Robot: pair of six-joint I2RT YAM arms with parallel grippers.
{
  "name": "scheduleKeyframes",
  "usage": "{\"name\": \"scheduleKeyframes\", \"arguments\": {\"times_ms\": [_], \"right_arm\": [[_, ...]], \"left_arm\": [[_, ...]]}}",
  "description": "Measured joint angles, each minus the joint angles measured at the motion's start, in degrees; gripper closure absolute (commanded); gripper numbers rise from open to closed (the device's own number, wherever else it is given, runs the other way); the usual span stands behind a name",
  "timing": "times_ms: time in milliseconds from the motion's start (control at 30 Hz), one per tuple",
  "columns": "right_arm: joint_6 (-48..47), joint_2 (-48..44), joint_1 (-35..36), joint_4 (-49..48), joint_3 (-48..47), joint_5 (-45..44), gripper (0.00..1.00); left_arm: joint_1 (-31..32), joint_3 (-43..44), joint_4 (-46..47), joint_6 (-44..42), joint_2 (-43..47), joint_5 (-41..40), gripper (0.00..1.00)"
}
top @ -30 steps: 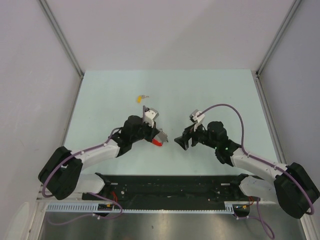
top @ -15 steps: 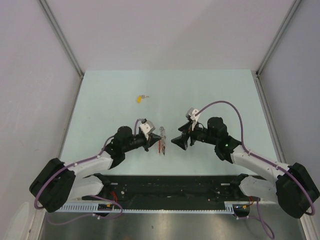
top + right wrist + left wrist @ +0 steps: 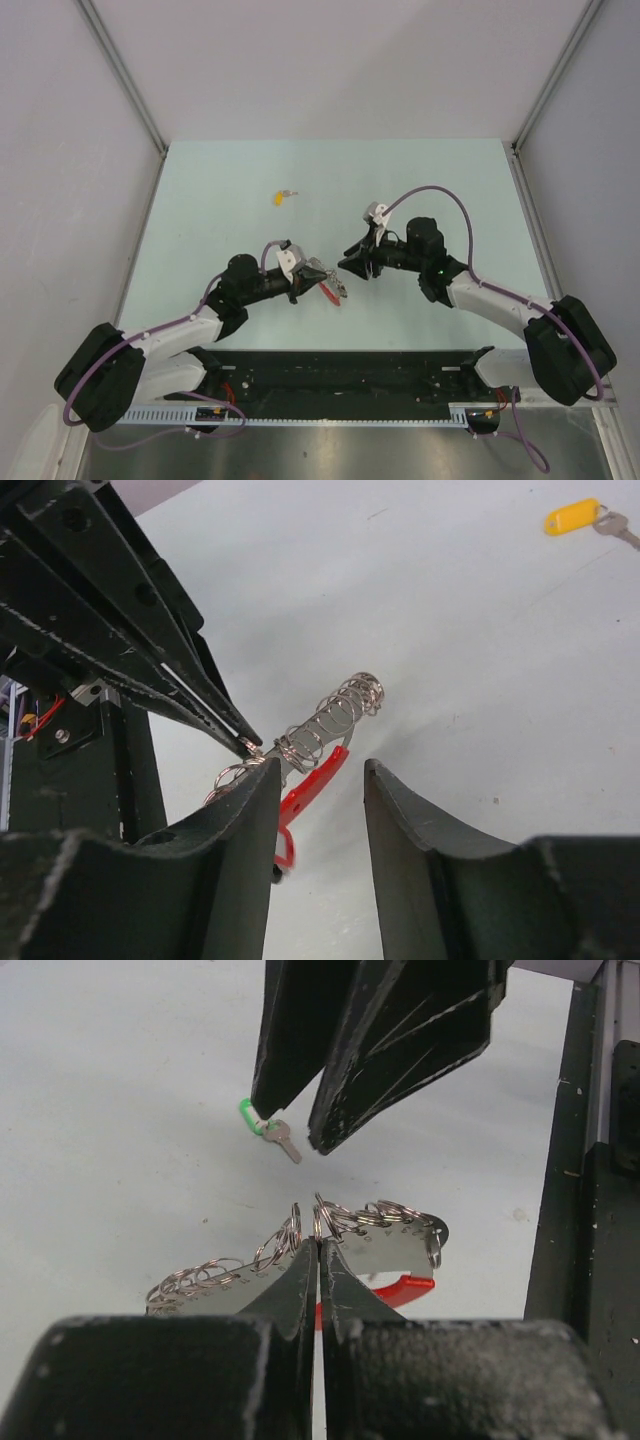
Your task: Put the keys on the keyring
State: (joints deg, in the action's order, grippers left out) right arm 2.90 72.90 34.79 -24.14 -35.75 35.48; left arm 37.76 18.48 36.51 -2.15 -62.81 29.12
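Note:
My left gripper (image 3: 319, 1242) is shut on the keyring (image 3: 385, 1228), pinching the metal strip that carries several wire rings; its red part (image 3: 400, 1286) hangs just below. In the top view the left gripper (image 3: 318, 270) holds the keyring (image 3: 330, 291) near mid-table. My right gripper (image 3: 320, 770) faces it from a finger's length away, jaws apart with nothing between them. Its fingers (image 3: 385, 1050) point nearly level, toward the left. The green key (image 3: 272, 1132) lies on the table, well below the fingers. The yellow key (image 3: 277, 197) lies far off on the table.
The black base rail (image 3: 340, 372) runs along the near edge and shows at the right of the left wrist view, black rail (image 3: 600, 1180). Grey walls close in the pale table (image 3: 200, 180) on three sides.
The right gripper has moved up and left toward the keyring, and its jaws have narrowed. The left arm has drawn back, and the keyring it holds has turned.

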Motion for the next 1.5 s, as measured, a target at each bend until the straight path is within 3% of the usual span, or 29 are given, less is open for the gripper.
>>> {"name": "scheduleKeyframes", "arguments": {"times_ms": [433,667,1033,1500], "right_arm": [[-1.3,6.4,4.1,1.8,-1.2,4.0,0.72],[-4.0,2.9,5.6,8.2,-1.2,5.0,0.71],[-4.3,-3.0,2.3,9.0,-1.2,3.0,0.7],[-6.5,6.8,1.8,6.4,-6.6,4.5,0.73]], "left_arm": [[0.0,-0.1,0.7,0.4,0.0,-3.0,0.99],[0.1,-0.6,1.3,0.7,-0.2,-6.1,1.0],[0.1,-1.9,3.3,0.3,-0.8,-1.9,1.0],[0.1,-1.9,2.3,-1.5,-3.7,2.0,1.0]]}}
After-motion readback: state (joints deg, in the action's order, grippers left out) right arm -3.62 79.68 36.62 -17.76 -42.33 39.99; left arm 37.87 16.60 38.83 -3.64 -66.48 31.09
